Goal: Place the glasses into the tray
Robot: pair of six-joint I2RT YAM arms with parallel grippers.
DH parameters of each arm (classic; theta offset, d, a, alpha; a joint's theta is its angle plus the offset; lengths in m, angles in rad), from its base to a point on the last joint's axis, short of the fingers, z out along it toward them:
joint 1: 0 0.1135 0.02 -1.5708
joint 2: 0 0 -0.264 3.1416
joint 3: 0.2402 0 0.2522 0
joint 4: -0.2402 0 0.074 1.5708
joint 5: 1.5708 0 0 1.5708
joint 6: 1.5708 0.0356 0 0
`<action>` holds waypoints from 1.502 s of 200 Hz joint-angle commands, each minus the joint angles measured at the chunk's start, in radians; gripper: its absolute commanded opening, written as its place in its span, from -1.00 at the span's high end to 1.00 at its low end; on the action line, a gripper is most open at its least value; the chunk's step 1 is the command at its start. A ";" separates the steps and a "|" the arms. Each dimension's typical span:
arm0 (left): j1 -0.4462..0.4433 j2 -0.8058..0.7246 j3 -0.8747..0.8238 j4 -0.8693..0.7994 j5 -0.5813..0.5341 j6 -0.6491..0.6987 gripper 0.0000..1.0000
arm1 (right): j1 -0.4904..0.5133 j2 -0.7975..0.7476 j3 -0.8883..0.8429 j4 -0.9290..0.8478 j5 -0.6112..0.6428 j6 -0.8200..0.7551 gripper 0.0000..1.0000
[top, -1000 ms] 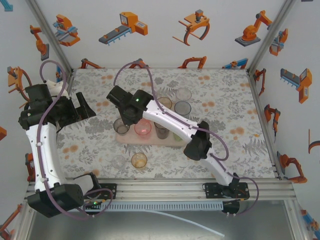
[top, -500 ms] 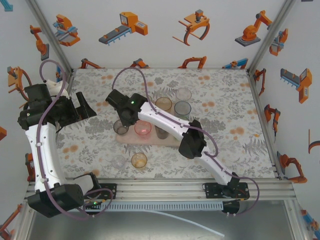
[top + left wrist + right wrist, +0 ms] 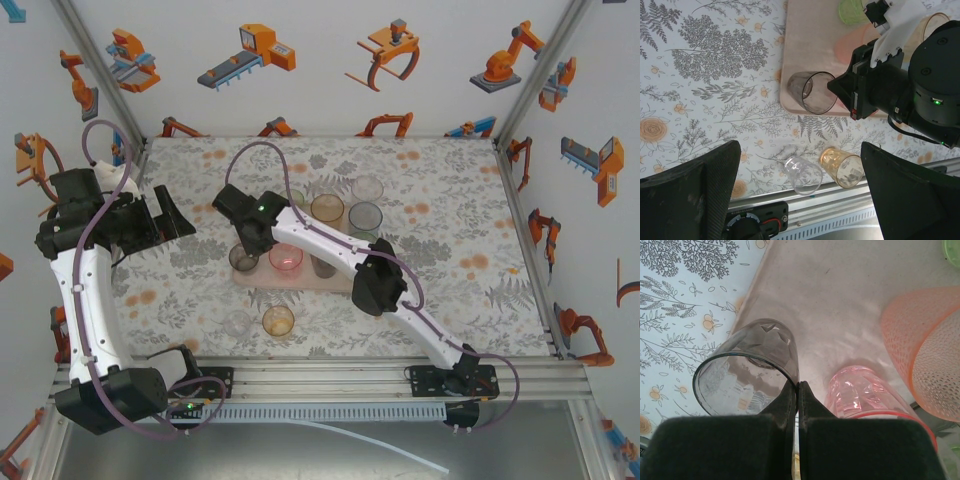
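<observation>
1. While the right arm covers a chunk of the tray from above, the near stuff is easy to see. A front clear glass (image 3: 238, 323) and a front amber glass (image 3: 278, 320) stand side by side on the counter (image 3: 450, 250), just short of the tray's near edge.
2. The left gripper (image 3: 800, 150) hangs over the counter's left side with its fingers spread wide and nothing between them. Both fingers are cut off by the frame in its wrist view.
3. The tray (image 3: 300, 281) sits mid-counter. The smoky grey glass (image 3: 747, 367) stands upright at a corner of its left end. The right gripper (image 3: 798, 386) has its fingers squeezed on that glass's rim, with only a thin seam between them.
4. Just beside it on the tray is a pink glass (image 3: 860, 390), its lower part hidden behind the fingers. A green glass (image 3: 852, 10) further along is cut off by the frame edge.
5. A far amber glass stands on the tray's far side, and past the tray, on the counter, a far grey glass (image 3: 365, 217) and a far clear glass (image 3: 367, 187) are bunched close together.
</observation>
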 commanded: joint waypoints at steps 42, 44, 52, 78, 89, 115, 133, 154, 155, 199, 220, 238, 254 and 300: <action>0.006 0.000 0.024 -0.025 0.032 0.031 -0.94 | -0.006 0.015 0.037 -0.002 -0.025 -0.004 1.00; 0.006 0.000 0.024 -0.025 0.032 0.031 -0.95 | -0.006 0.015 0.038 -0.004 -0.026 -0.004 1.00; 0.006 0.000 0.023 -0.023 0.034 0.031 -0.95 | -0.006 0.015 0.039 -0.007 -0.027 -0.005 1.00; 0.007 0.002 0.020 -0.025 0.036 0.031 -0.94 | -0.006 0.011 0.042 -0.020 -0.024 -0.006 1.00; 0.006 0.000 0.019 -0.023 0.035 0.028 -0.94 | -0.006 0.012 0.042 -0.025 -0.024 -0.007 1.00; 0.006 -0.006 0.010 -0.019 0.035 0.023 -0.94 | -0.006 0.015 0.046 -0.038 -0.024 -0.006 0.99; 0.006 -0.009 0.008 -0.020 0.036 0.023 -0.95 | -0.007 0.017 0.047 -0.042 -0.031 -0.008 0.98; 0.006 -0.009 0.007 -0.019 0.035 0.022 -0.94 | -0.006 0.018 0.046 -0.042 -0.038 -0.009 0.96; 0.006 -0.009 0.007 -0.019 0.035 0.023 -0.94 | -0.006 0.018 0.046 -0.042 -0.038 -0.008 0.96; 0.006 -0.012 0.005 -0.015 0.034 0.022 -0.94 | -0.006 0.024 0.055 -0.041 -0.046 -0.010 0.89; 0.006 -0.012 0.006 -0.016 0.033 0.022 -0.95 | -0.006 0.029 0.064 -0.042 -0.055 -0.011 0.86; 0.006 -0.012 0.006 -0.016 0.036 0.021 -0.94 | -0.006 0.035 0.069 -0.042 -0.063 -0.011 0.83; 0.006 -0.014 0.005 -0.016 0.037 0.021 -0.95 | -0.006 0.038 0.072 -0.047 -0.065 -0.011 0.83; 0.006 -0.017 0.001 -0.016 0.036 0.020 -0.94 | -0.006 0.043 0.078 -0.054 -0.064 -0.012 0.81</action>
